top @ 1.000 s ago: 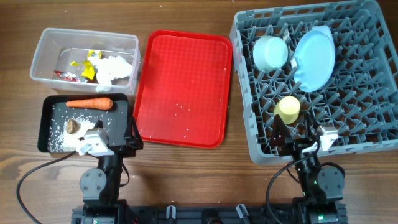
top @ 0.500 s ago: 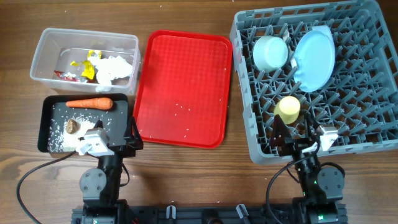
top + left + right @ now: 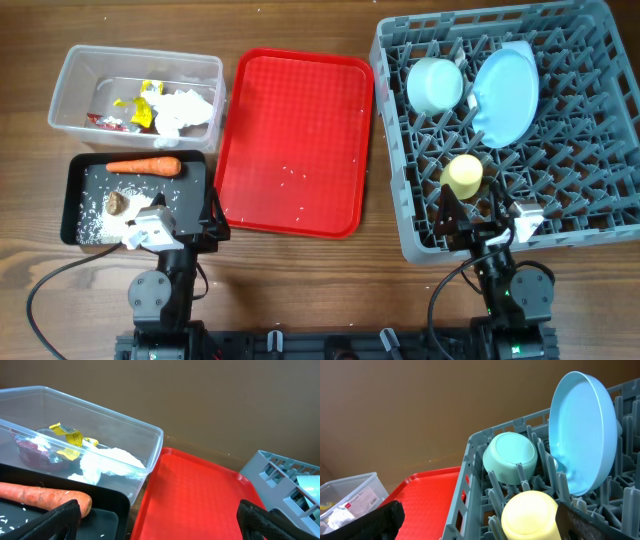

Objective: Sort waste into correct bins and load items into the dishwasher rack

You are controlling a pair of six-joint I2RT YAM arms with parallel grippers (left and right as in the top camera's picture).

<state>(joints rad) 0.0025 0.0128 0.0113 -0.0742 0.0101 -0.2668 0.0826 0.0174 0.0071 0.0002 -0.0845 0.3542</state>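
Nothing has moved: left gripper (image 3: pixel 160 522) and right gripper (image 3: pixel 473 218) stay wide open, empty. Carrot (image 3: pixel 143 166) lies in black tray (image 3: pixel 190 192); wrappers (image 3: pixel 135 108) and tissue (image 3: pixel 185 108) in tub (image 3: pixel 68 82); plate (image 3: pixel 507 90), bowl (image 3: pixel 435 85), cup (image 3: pixel 464 175) in rack (image 3: pixel 590 200).

On my left the tub (image 3: pixel 140 53) holds tissue (image 3: pixel 186 107) and wrappers (image 3: pixel 135 110); the shallow tray (image 3: pixel 188 198) before it holds the carrot (image 3: pixel 143 166). The serving tray (image 3: pixel 295 120) lies centre; the dishwasher rack (image 3: pixel 600 170), right, holds bowl (image 3: pixel 435 84), plate (image 3: pixel 505 95) and cup (image 3: pixel 464 176).
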